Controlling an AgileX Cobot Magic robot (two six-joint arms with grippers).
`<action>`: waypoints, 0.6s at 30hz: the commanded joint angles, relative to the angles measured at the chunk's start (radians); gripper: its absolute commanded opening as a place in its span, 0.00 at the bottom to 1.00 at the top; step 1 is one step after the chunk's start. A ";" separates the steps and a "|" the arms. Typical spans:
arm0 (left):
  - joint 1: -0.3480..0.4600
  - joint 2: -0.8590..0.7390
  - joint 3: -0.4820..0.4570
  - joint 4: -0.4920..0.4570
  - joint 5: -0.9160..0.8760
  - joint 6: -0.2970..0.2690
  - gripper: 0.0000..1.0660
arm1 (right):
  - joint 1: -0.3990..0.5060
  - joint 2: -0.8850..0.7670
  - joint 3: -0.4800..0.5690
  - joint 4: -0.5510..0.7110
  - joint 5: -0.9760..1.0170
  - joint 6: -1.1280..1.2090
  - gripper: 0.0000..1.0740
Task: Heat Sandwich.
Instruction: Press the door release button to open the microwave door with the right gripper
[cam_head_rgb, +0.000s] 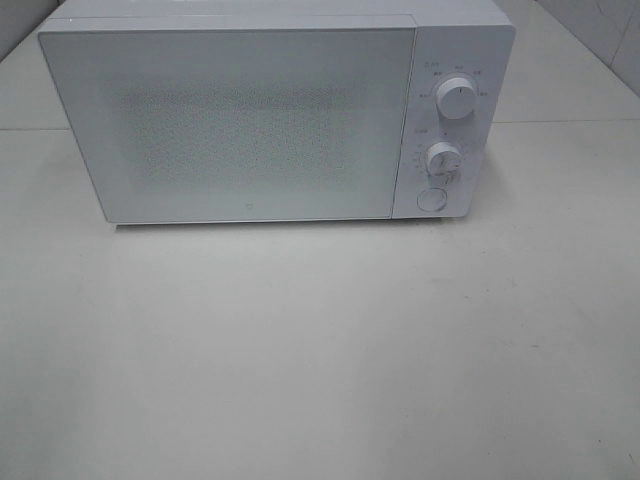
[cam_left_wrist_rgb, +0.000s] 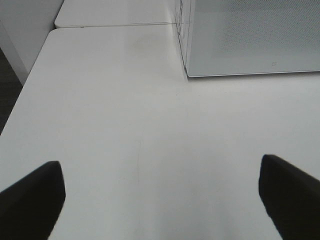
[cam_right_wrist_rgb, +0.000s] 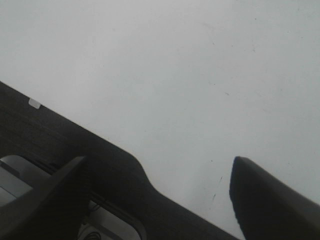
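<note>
At the near end of the scene, the left gripper (cam_left_wrist_rgb: 160, 170) hangs low over the white table (cam_head_rgb: 320, 360), its two dark fingers (cam_left_wrist_rgb: 32, 200) spread wide with only bare tabletop between them. The right gripper (cam_right_wrist_rgb: 159, 162) also has its jaws well apart and grips nothing. It sits over the table's edge, where the white top gives way to a dark strip (cam_right_wrist_rgb: 50, 135), possibly the floor, though the wrist view is too blurred to be sure.

From the high camera neither gripper shows, and the front half of the table, from 9 o'clock round through 6 to 3, is plain white.

Farther back, at 12 o'clock on the table, the white microwave (cam_head_rgb: 240, 120) stands square to the camera with its door (cam_head_rgb: 230, 130) closed. The door's panel is frosted and speckled, so nothing behind it can be made out. On the microwave's 3 o'clock side is the control strip: an upper dial (cam_head_rgb: 456, 98) at its 12 o'clock end, a lower dial (cam_head_rgb: 443, 158) at the middle, and a round button (cam_head_rgb: 431, 198) at its 6 o'clock end. The left wrist view catches the microwave's lower front corner ahead of the open jaws, well apart from them.

No view shows the sandwich: it lies neither between the jaws nor near either gripper, and I cannot tell whether it is behind the closed door.
</note>
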 joint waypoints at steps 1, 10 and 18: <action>0.005 -0.027 0.003 -0.004 -0.008 0.002 0.94 | -0.006 -0.110 -0.008 -0.018 0.050 0.021 0.71; 0.005 -0.027 0.003 -0.004 -0.008 0.002 0.94 | -0.155 -0.371 0.050 -0.029 0.069 0.031 0.71; 0.005 -0.027 0.003 -0.004 -0.008 0.002 0.94 | -0.348 -0.552 0.099 -0.041 0.035 0.020 0.71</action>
